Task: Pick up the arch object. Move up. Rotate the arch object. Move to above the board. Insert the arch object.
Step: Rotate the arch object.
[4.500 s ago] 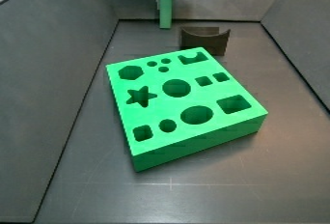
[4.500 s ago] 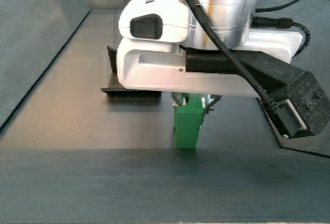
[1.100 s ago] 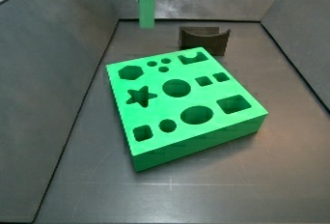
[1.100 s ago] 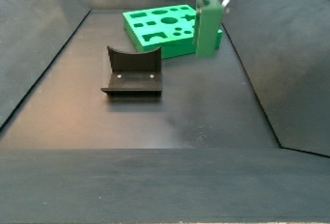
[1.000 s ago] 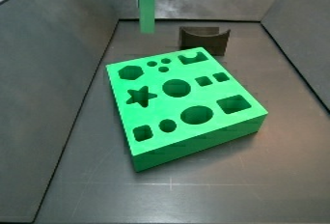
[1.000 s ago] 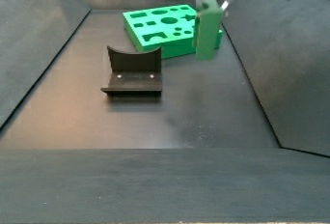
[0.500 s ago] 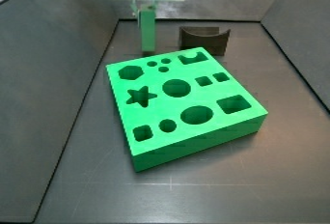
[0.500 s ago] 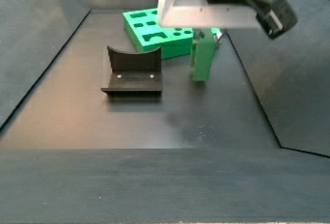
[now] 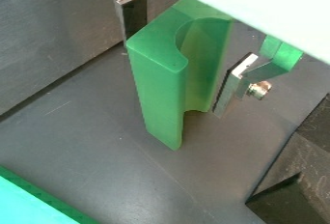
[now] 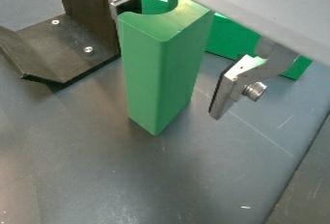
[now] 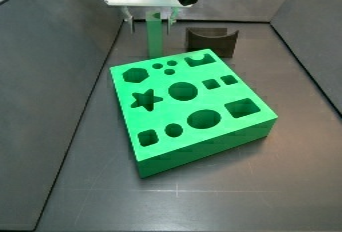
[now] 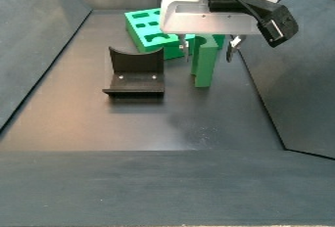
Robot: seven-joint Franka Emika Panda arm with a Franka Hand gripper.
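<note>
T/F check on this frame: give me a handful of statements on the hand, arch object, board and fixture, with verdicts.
1. The hand holds the arch object between its fingers. False: the hand is open.
2. The arch object already sits in a cut-out of the board. False: it stands upright beside the board, on the floor.
3. The arch object is upright. True.
4. The fixture lies on top of the board. False: it stands on the floor, apart from the board.
5. The board has a star-shaped hole. True.
</note>
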